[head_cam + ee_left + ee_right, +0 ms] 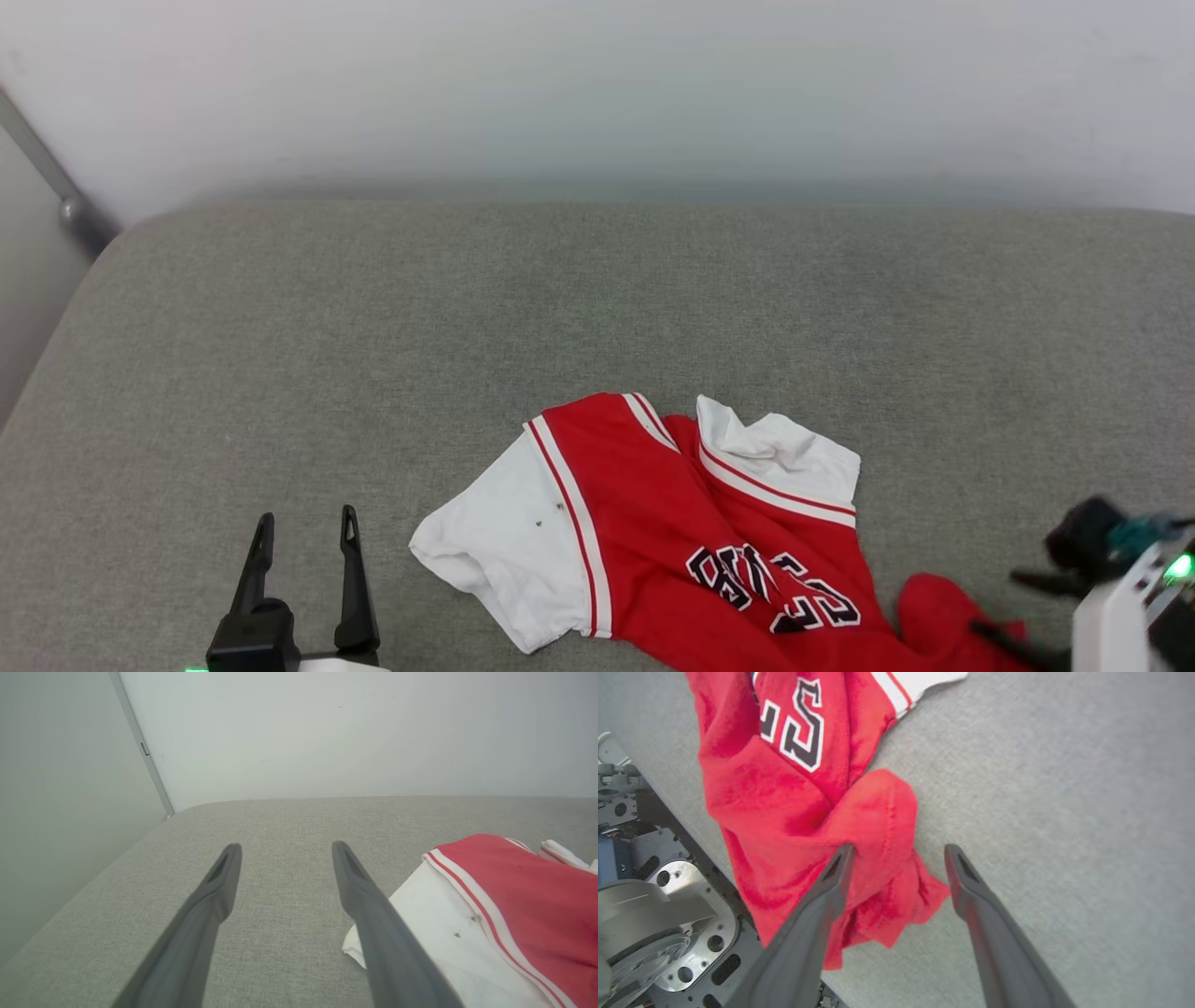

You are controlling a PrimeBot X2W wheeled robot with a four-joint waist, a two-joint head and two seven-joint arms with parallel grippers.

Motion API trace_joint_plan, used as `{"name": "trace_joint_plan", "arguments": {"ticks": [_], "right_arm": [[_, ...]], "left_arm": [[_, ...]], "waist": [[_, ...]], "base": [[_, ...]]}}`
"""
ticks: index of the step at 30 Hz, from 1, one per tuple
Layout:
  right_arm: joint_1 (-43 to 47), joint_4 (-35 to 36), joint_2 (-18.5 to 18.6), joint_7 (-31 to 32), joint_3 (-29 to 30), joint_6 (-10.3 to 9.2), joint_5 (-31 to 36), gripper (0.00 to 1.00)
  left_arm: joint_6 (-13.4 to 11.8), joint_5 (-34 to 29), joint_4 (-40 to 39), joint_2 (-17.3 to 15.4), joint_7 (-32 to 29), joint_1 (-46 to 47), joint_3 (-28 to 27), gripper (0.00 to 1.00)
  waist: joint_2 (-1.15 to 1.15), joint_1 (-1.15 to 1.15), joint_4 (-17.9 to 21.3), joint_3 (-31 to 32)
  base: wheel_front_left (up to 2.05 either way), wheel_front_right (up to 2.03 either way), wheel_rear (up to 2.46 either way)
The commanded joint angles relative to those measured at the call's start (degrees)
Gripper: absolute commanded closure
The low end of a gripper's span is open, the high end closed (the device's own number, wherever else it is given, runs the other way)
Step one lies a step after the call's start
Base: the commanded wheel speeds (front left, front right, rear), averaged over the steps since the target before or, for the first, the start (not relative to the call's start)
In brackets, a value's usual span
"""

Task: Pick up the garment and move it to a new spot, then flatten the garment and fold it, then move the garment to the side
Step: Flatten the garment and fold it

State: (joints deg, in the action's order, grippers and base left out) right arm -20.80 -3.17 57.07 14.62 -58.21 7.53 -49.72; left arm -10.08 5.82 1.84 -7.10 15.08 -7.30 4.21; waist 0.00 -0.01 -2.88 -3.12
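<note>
Left gripper hovers at the near left, fingers spread wide and empty over the grey bench. Just to its right the garment lies crumpled at the near right, white sleeve leftmost, red hem spilling over the near edge. At its right end the right gripper has fingers spread, a red fold lying loose between them.

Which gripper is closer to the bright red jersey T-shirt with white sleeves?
Right. The right gripper is open at the bunched red hem of the jersey, one finger over the fabric. The left gripper is open beside its white sleeve, over bare grey cushion.
</note>
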Motion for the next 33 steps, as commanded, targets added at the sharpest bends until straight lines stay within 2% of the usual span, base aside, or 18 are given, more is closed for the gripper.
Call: {"name": "trace_joint_plan", "arguments": {"ticks": [1,6,11,17,22,29,33], "right_arm": [[-1.13,1.45,1.52,0.48,2.77,-0.08,1.19,0.00],[-4.57,5.91,4.02,3.60,11.99,-0.08,3.07,0.00],[-9.84,9.84,4.11,11.36,14.27,-0.07,5.19,0.00],[-18.30,11.06,2.11,23.87,8.41,-0.07,5.17,0.00],[-25.91,8.00,-2.40,31.17,1.98,-0.07,4.38,0.00],[-33.79,-0.20,-8.58,32.57,-5.89,-0.07,3.15,0.00],[-35.87,-3.16,-10.59,31.97,-11.16,-0.07,1.86,0.00]], "left_arm": [[0.06,-0.27,0.10,0.15,0.12,-0.78,-0.14,0.00],[0.42,-0.71,-0.01,0.62,0.12,-0.85,-0.10,0.00],[0.98,-1.23,-0.43,0.90,0.12,0.67,0.36,0.00],[1.29,-1.69,-1.39,1.30,0.12,2.25,0.57,0.00],[1.52,-1.87,-1.85,1.83,0.12,4.37,1.24,0.00],[2.33,-2.06,-1.69,2.95,0.12,8.45,2.97,0.00],[2.56,-1.75,-1.17,3.25,0.12,10.11,3.25,0.00]], "waist": [[0.00,0.01,0.12,0.55],[0.00,0.01,-0.17,1.04],[0.00,0.01,-1.37,-0.30],[0.00,0.01,-3.10,-3.64],[0.00,0.01,-4.67,-7.52],[0.00,0.01,-7.40,-13.01],[0.00,0.01,-8.80,-15.47]], "base": [[0.00,0.00,0.00],[0.00,0.00,0.00],[0.00,0.00,0.00],[0.00,0.00,0.00],[0.00,0.00,0.00],[0.00,0.00,0.00],[0.00,0.00,0.00]]}}
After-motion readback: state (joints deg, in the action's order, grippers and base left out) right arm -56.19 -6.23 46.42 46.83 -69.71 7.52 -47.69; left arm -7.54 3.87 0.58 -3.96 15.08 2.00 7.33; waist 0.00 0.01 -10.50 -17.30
